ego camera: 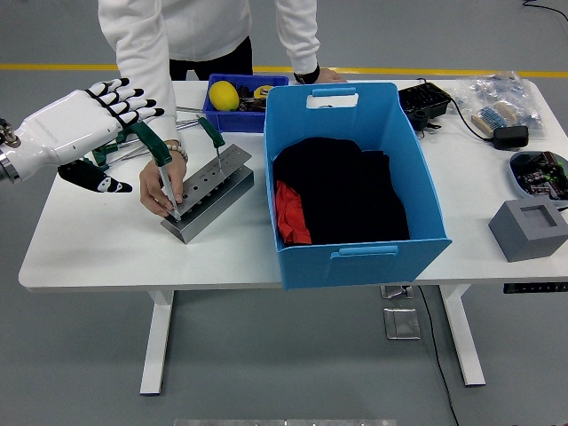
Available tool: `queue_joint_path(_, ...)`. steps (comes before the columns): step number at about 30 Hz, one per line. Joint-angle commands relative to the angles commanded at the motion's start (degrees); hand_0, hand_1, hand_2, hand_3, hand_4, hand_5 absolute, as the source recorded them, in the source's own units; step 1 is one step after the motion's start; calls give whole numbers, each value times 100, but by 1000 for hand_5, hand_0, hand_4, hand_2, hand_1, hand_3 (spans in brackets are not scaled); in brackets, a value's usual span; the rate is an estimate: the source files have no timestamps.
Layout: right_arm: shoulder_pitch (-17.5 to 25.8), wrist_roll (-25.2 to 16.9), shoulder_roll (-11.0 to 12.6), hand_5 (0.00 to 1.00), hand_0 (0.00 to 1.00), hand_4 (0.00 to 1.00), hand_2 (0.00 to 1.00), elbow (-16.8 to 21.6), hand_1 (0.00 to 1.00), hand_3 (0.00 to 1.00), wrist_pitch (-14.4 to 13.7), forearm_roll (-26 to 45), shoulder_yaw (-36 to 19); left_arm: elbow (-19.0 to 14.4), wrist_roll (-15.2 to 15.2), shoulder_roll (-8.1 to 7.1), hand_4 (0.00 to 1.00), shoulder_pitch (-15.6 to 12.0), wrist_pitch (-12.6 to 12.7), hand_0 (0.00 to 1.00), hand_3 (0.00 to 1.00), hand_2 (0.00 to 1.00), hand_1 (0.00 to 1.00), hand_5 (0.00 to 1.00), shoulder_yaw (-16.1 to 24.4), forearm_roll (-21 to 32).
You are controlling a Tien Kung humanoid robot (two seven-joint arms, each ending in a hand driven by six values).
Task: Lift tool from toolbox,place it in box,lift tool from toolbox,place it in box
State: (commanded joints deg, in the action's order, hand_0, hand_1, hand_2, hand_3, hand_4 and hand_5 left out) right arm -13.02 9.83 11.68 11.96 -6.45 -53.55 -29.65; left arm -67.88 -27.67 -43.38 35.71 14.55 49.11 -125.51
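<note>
- The grey metal tool rack [209,193], a slanted block with a row of holes, lies on the white table [89,248] just left of the big blue plastic box [417,169], so a tool lifted out has only a short way to travel into the box
- Two green-handled screwdrivers stand in the rack's holes, shafts down and handles up, which leaves the handles free to be gripped: the nearer screwdriver [156,153] at the rack's left end, the farther screwdriver [211,135] toward its back
- A person's hand [160,188] holds the nearer screwdriver's shaft at the rack's left end
- The box already holds black cloth and something red, with room on top
- The robot's left hand [98,120] hovers left of the rack, just beside the nearer screwdriver's handle; its fingers [133,100] are spread wide, thumb dropped below, holding nothing
- The right hand is not seen
</note>
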Motion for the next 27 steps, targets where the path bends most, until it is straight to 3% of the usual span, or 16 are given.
queue_joint_path(4,-12,6,4,599,660,787,673,5,607,536,4,-33,-13,289,-173,-52,998,327,189,997,998,998,998,360,-427,292)
queue_joint_path(5,-15,8,5,599,665,787,673,6,608,535,5,-39,-15,364,-203,-63,998,426,212,955,972,981,976,337,-546,352)
queue_joint_path(10,-22,14,8,599,665,787,673,12,608,535,6,-55,-21,648,-261,-62,998,975,260,955,972,981,976,337,-1231,471)
queue_joint_path(11,-23,16,8,599,664,787,673,13,608,535,8,-68,-24,687,-262,-49,998,1078,260,942,941,936,943,214,-1366,477)
queue_joint_path(16,-22,25,12,599,664,787,673,20,608,535,17,-107,-37,822,-268,50,998,1625,264,942,941,936,943,214,-2121,471)
queue_joint_path(17,-23,28,13,598,666,786,672,21,608,535,19,-114,-40,869,-266,81,998,1736,260,932,917,881,898,146,-2281,457)
queue_joint_path(20,-31,32,18,598,666,786,672,26,608,535,22,-132,-35,1031,-258,172,998,2013,230,932,917,881,898,146,-2722,427)
queue_joint_path(22,-35,31,22,598,666,786,672,29,608,535,22,-125,-26,1118,-246,216,998,2143,200,932,917,881,898,146,-2900,433)
queue_joint_path(23,-35,30,25,598,663,786,673,29,608,535,19,-114,-19,1146,-239,230,998,2188,184,926,872,815,859,125,-2955,438)
queue_joint_path(27,-45,27,38,598,663,786,673,33,608,535,16,-87,0,1297,-214,294,998,2409,114,926,872,815,859,125,-3227,475)
